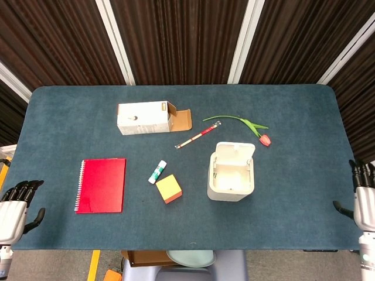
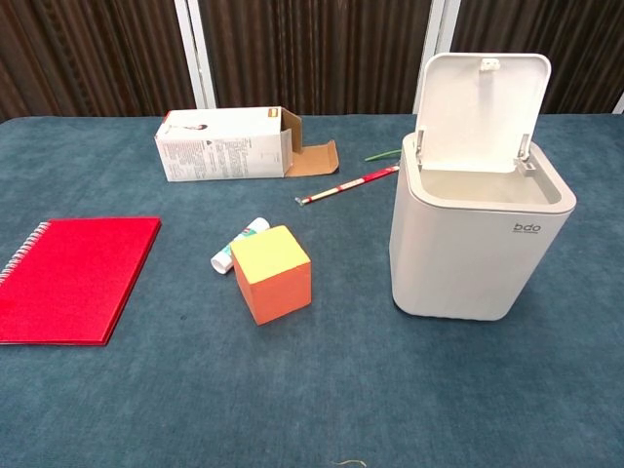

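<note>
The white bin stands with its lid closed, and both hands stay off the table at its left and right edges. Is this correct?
Not quite: the white bin has its lid open, standing upright, as the chest view shows. The left hand and right hand are indeed at the table's edges.

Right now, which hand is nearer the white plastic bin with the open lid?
Right. The right hand hangs off the table's right edge, nearer the white plastic bin; the left hand sits at the far left edge.

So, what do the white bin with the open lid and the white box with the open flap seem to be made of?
White bin: most likely plastic, going by its smooth matte walls, rounded moulded corners and hinged lid.
White box: looks like cardboard, printed white outside, with a raw brown inner side on the open flap.
</note>
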`<state>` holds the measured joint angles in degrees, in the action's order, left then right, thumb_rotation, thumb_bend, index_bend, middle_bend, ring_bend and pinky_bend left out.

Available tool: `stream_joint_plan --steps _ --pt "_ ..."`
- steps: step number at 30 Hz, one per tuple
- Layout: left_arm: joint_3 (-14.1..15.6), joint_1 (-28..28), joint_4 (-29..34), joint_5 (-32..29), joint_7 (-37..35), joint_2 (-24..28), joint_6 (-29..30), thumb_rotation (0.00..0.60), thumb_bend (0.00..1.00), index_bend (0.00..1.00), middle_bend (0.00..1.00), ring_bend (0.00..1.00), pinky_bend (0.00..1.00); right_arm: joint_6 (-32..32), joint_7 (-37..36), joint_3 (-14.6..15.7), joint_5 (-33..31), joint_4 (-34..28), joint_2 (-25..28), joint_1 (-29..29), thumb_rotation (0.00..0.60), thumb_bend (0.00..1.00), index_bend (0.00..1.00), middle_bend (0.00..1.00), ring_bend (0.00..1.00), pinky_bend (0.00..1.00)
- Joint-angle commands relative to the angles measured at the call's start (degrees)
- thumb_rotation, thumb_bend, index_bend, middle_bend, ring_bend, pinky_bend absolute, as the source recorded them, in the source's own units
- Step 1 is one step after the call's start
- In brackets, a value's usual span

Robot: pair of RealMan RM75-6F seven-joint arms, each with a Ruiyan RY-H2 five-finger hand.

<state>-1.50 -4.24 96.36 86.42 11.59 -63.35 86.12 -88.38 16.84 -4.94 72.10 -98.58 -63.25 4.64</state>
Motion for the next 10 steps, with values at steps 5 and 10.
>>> stream_joint_plan --steps 5,10 --pt "0.0 -0.1 0.1 -0.4 0.3 0.0 -0.5 0.6 0.39 0.18 0.19 0.15 0.23 4.8 -1.9 0.3 0.3 3.7 -0.9 1.5 0.6 0.11 0.07 0.08 0.0 0.21" --pt "-0.2 0.0 0.1 -0.6 0.6 -0.2 -0.2 0.6 0.39 0.18 0.19 0.15 0.23 3.2 -5.2 1.0 4.8 6.1 -1.8 1.0 0.6 0.11 0.07 0.08 0.0 0.2"
